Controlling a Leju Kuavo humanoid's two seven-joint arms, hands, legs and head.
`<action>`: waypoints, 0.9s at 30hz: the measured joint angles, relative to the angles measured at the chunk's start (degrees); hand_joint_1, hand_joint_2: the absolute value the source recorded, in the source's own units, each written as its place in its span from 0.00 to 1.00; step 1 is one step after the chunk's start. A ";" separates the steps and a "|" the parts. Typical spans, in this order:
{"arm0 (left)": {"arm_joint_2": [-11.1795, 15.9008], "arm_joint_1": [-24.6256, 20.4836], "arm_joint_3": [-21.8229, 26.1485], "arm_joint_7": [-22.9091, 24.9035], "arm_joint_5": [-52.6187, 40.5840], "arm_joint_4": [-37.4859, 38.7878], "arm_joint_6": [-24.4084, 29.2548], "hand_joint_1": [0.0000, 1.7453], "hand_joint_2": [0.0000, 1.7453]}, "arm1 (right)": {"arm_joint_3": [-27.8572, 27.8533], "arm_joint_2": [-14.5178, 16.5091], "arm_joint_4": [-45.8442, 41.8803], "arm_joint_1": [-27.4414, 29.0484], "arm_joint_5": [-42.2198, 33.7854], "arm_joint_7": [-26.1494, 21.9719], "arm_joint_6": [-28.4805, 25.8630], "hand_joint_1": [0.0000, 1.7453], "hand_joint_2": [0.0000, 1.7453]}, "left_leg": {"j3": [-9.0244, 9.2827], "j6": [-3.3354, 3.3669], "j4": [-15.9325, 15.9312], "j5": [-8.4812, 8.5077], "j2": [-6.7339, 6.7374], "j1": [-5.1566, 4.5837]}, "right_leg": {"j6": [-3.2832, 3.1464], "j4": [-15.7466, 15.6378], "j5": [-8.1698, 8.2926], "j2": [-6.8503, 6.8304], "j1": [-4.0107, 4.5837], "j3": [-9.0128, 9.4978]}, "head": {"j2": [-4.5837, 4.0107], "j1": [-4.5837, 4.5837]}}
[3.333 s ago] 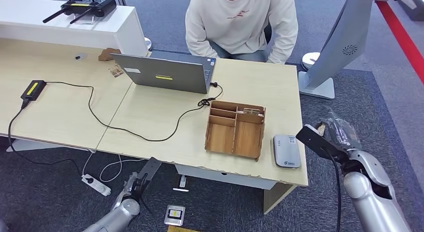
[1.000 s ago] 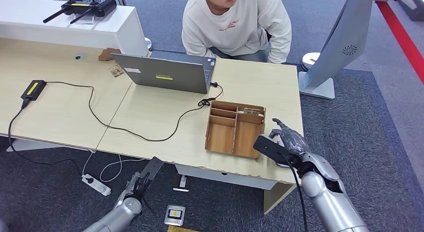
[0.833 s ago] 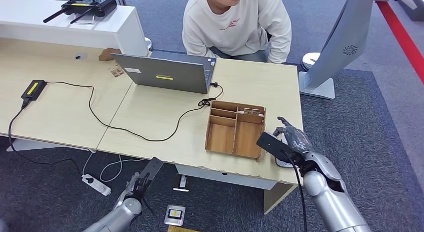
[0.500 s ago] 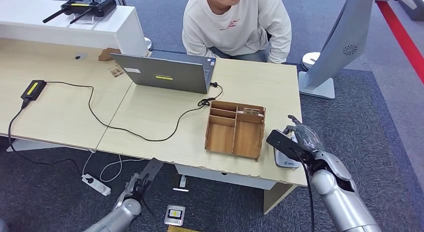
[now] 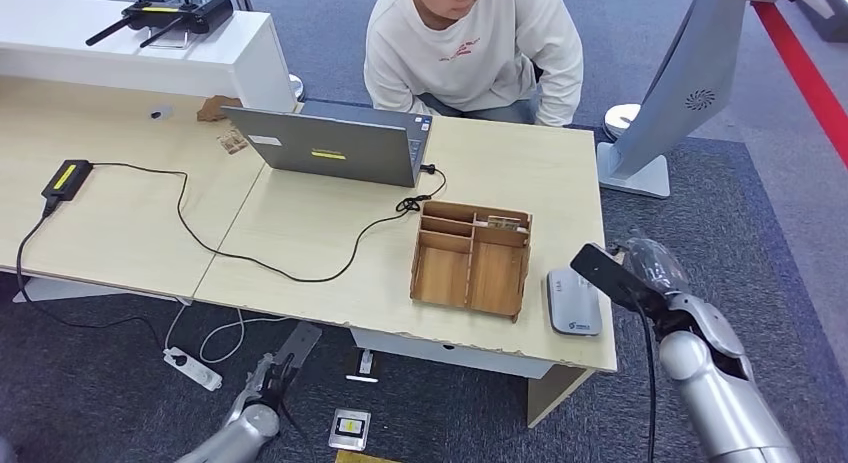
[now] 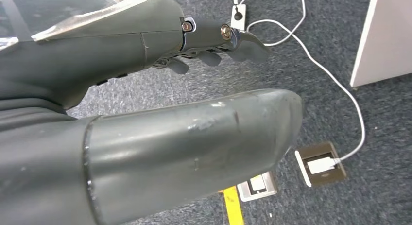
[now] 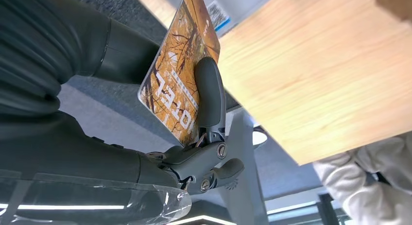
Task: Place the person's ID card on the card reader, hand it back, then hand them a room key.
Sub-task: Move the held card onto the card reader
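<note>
Off the bench's [image 5: 520, 163] right edge, just beside the card reader [image 5: 572, 302], my right hand [image 5: 655, 271] is raised on a bent arm, pinching an orange-brown card [image 7: 180, 74] printed "HOTEL" between thumb and fingers [image 7: 209, 94], card tilted on edge. Below the bench front, my left hand [image 5: 268, 375] hangs over the carpet, fingers loosely apart, holding nothing.

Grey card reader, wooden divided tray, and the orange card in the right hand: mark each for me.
Grey card reader [image 5: 573, 302]: head view, middle of its top face.
Wooden divided tray [image 5: 520, 267]: head view, right wall.
Orange card [image 7: 176, 84]: right wrist view, printed face beside the finger.
Right hand [image 5: 655, 268]: head view, back of hand.
</note>
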 joint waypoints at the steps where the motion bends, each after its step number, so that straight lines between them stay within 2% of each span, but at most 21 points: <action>1: 0.03 0.13 0.00 0.25 -0.12 -0.11 0.06 0.00 0.00 | -0.43 -0.21 -0.04 -0.02 0.28 0.01 0.17 1.00 1.00 | 0.00 0.00 0.00 0.00 0.00 0.00 | 0.00 0.00 0.00 0.00 0.00 0.00 | 0.00 0.00; 7: 0.06 0.15 -0.02 1.34 -1.53 -0.65 -0.02 0.00 0.00 | -1.39 -0.46 -1.77 0.76 2.14 0.67 3.03 1.00 1.00 | 0.00 0.00 0.00 0.00 0.00 0.03 | 0.00 0.01 0.00 0.00 0.01 0.00 | 0.00 0.00; 16: 0.04 0.04 -0.02 1.51 -1.86 -0.67 -0.17 0.00 0.00 | -1.33 -0.29 -2.38 1.09 2.83 1.11 4.25 1.00 1.00 | 0.00 0.00 0.00 0.00 0.00 0.04 | 0.00 0.01 0.00 0.00 0.01 0.00 | 0.00 0.00; 22: 0.05 -0.07 0.37 2.65 -2.84 -1.43 -1.01 0.00 0.00 | -0.30 1.40 -3.54 2.39 3.27 2.05 8.72 1.00 1.00 | 0.00 0.00 0.00 0.00 0.00 0.03 | 0.00 0.02 0.00 0.00 0.02 0.00 | 0.00 0.00; 27: 0.06 -0.06 0.88 2.61 -2.95 -1.61 -1.09 0.00 0.00 | 0.14 1.90 -3.68 2.57 2.99 2.05 9.29 1.00 1.00 | 0.00 0.00 0.00 0.00 0.00 0.03 | 0.00 0.02 0.00 0.00 0.02 0.00 | 0.00 0.00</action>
